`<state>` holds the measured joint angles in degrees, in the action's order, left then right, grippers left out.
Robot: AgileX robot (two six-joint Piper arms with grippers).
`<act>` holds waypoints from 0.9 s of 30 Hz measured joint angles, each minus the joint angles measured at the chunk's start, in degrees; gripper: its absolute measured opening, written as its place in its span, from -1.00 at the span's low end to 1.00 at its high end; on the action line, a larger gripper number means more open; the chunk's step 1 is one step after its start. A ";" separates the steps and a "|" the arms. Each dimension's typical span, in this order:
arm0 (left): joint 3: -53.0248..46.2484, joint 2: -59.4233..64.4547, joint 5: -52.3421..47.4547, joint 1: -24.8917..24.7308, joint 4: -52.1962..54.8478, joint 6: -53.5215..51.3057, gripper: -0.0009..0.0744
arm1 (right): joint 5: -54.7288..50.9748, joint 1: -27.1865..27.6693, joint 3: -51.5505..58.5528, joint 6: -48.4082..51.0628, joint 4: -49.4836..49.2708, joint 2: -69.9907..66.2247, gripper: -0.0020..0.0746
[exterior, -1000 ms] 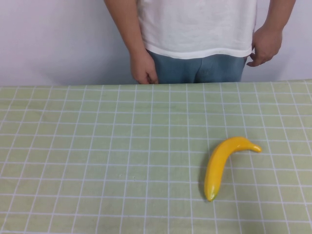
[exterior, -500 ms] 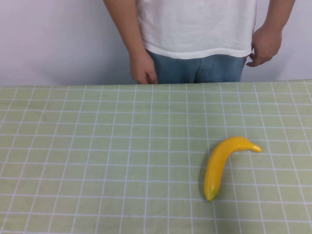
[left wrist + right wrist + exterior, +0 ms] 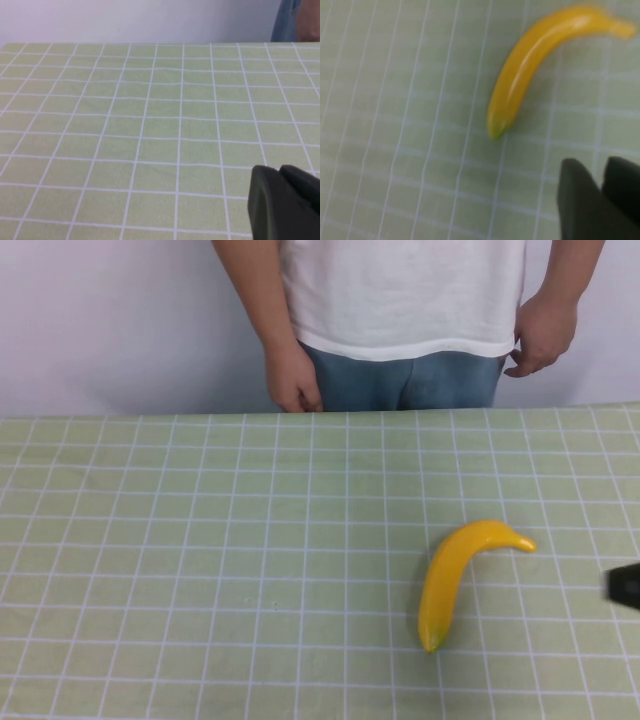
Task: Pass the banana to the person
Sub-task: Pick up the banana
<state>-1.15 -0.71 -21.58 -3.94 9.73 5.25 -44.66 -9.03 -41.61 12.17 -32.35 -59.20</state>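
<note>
The yellow banana (image 3: 450,580) lies on the green checked tablecloth at the right, its greenish tip toward the near edge; it also shows in the right wrist view (image 3: 530,65). The person (image 3: 400,300) stands behind the far table edge in a white t-shirt and jeans, both hands (image 3: 293,380) hanging down. My right gripper (image 3: 625,585) just shows at the right edge, to the right of the banana and apart from it; in the right wrist view (image 3: 600,165) it is slightly open and empty. My left gripper (image 3: 279,169) is shut and empty over bare cloth, out of the high view.
The tablecloth (image 3: 200,540) covers the whole table. A plain white wall (image 3: 100,320) stands behind the person. A strip of the person's jeans (image 3: 287,22) shows beyond the far table edge in the left wrist view.
My right gripper has come into the high view at the right edge. The banana and the person have not moved.
</note>
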 joint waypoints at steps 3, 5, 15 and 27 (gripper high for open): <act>0.00 0.00 0.00 0.00 0.00 0.00 -0.99 | -0.24 -5.52 -3.51 -5.88 4.04 -7.25 -0.14; 0.00 0.00 0.00 0.00 0.00 0.00 -0.99 | 0.09 -8.92 -5.97 -8.87 6.26 -11.47 0.16; 0.00 0.00 0.00 0.00 0.00 0.00 -0.99 | 8.07 -14.96 -16.89 -21.39 10.80 -30.77 0.40; 0.00 0.00 0.00 0.00 0.00 0.00 -0.99 | 9.13 -15.10 -27.67 -20.80 8.59 -49.21 0.39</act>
<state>-1.15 -0.71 -21.58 -3.94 9.73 5.25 -35.53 -24.14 -69.27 -8.63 -23.76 -108.41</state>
